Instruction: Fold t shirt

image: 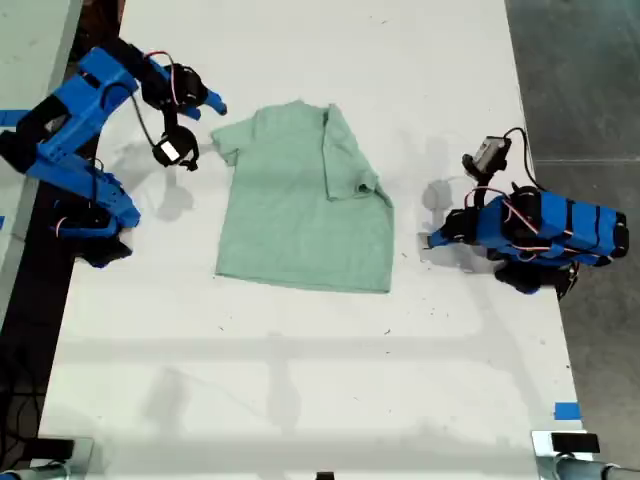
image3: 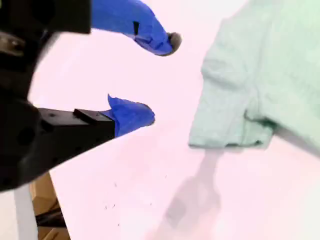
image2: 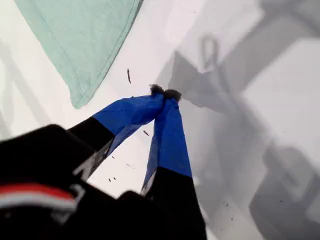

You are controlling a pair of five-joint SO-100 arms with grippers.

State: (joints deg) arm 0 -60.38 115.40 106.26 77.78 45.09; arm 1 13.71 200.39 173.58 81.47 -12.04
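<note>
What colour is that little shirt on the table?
The t shirt is plain pale mint green, clearest in the exterior view.

One t shirt lies on the table, near the middle of its far half. Two blue arms stand on the table, one at each long edge, each with one gripper: my first gripper and my second gripper. Two bits of blue tape show: one by the table's near corner at the exterior view's right, one off the opposite long edge.
</note>
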